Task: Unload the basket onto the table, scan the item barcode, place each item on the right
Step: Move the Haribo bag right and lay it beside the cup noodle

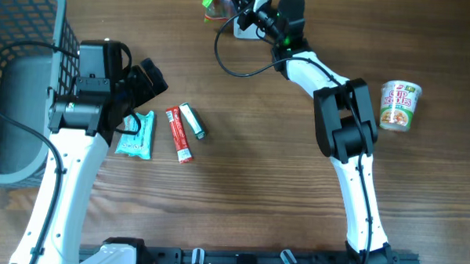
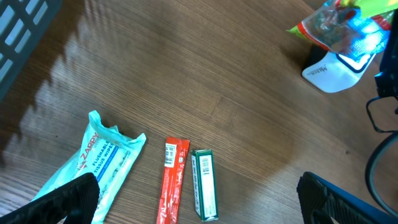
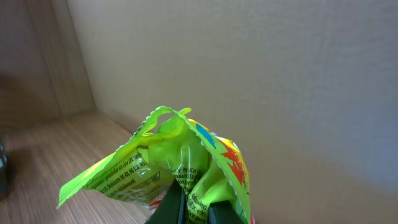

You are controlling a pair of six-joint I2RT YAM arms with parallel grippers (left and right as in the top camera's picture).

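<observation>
**Packet held over the scanner, left arm waiting wide**

Your right tool (image 3: 193,210) is clamped on the lower edge of the green packet (image 3: 174,168), its two fingers pinched together on the crinkled foil. That grip leaves most of the wrapper hanging free, so a printed face can be turned toward a reader.

From overhead, the packet sits at the far edge of the counter (image 1: 256,188), lifted off the wood and just above the white scanner (image 1: 245,26). Judging by that placement, you are presenting the barcode now. Whether the code actually faces the scanner window cannot be told from these views, and the foil is creased enough that a read may need a slight tilt.

Your left tool (image 1: 142,93) hangs with its fingers fully apart and holds nothing. It sits above the teal wipes pack (image 1: 134,135), the red stick (image 1: 180,135) and the green box (image 1: 193,121), which lie side by side. These are likely queued for their own scans, so the left arm is well placed for the next pick.

The grey basket (image 1: 66,32) stands at the left, probably for finished items. The cup noodles (image 1: 398,105) stand apart on the right.
</observation>
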